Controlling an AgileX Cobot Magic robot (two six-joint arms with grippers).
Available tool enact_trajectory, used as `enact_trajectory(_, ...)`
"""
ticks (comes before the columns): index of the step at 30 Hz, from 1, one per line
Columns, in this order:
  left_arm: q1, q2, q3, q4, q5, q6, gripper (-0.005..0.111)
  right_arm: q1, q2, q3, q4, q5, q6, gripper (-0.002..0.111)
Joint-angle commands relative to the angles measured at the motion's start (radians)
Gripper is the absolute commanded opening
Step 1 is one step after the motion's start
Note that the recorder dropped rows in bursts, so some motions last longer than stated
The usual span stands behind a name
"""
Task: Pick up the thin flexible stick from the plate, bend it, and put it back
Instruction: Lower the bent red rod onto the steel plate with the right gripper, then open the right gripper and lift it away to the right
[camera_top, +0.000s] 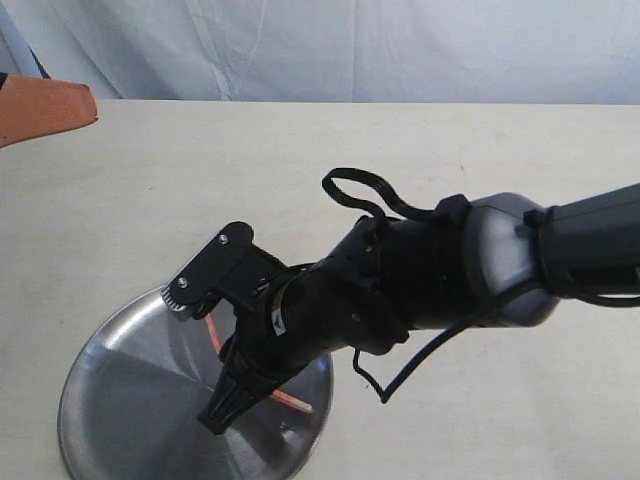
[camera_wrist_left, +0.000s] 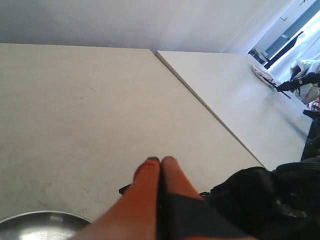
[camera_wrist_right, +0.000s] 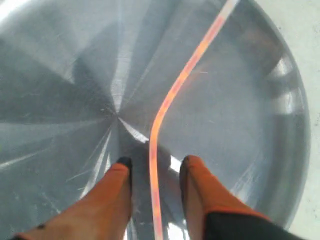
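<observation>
The round silver plate sits at the table's near left. The thin flexible stick lies in it, red-orange, kinked near the middle, with a pale tip toward the rim. My right gripper hovers low over the plate, open; the stick runs between its orange fingers, apart from both. In the exterior view the right gripper hides most of the stick. My left gripper is shut on nothing, held high above the table, well away from the plate; its orange pad shows at the far left.
The right arm stretches in from the right, a black cable loop above it. A second table adjoins along a seam. White curtain hangs behind.
</observation>
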Motion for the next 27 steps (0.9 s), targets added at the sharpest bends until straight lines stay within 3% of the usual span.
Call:
enact_trajectory(1,-0.006,-0.008,0.004,-0.005,-0.002,0.026,0.0,-0.005,-0.014,-0.007,-0.001,0.027,-0.001,0.033)
enact_trajectory(2,-0.006,-0.013,0.004,-0.005,-0.002,0.039,0.0,-0.005,-0.028,-0.007,-0.003,0.041,-0.001,0.029)
enact_trajectory(3,-0.006,-0.028,0.01,-0.005,-0.002,0.069,0.0,-0.005,-0.071,-0.003,-0.003,0.081,-0.001,0.014)
enact_trajectory(5,-0.004,-0.075,0.061,-0.005,0.04,0.094,0.0,-0.027,-0.149,0.037,0.0,0.034,-0.001,0.0)
enact_trajectory(7,-0.004,-0.116,0.136,-0.005,0.169,0.134,0.0,-0.077,-0.174,0.097,0.06,-0.08,-0.001,-0.001)
enact_trajectory(9,-0.004,-0.118,0.162,-0.005,0.221,0.134,0.0,-0.098,-0.165,0.109,0.085,-0.012,-0.007,-0.001)
enact_trajectory(14,-0.004,-0.125,0.164,-0.005,0.231,0.181,0.0,-0.103,-0.359,0.14,0.09,0.051,0.006,-0.001)
enact_trajectory(20,-0.004,-0.183,0.164,-0.005,0.362,0.184,0.0,-0.103,-0.706,0.223,0.088,0.118,0.034,-0.001)
enact_trajectory(27,-0.004,-0.181,0.164,-0.005,0.346,0.178,0.0,-0.103,-0.928,0.234,0.089,0.156,0.044,-0.001)
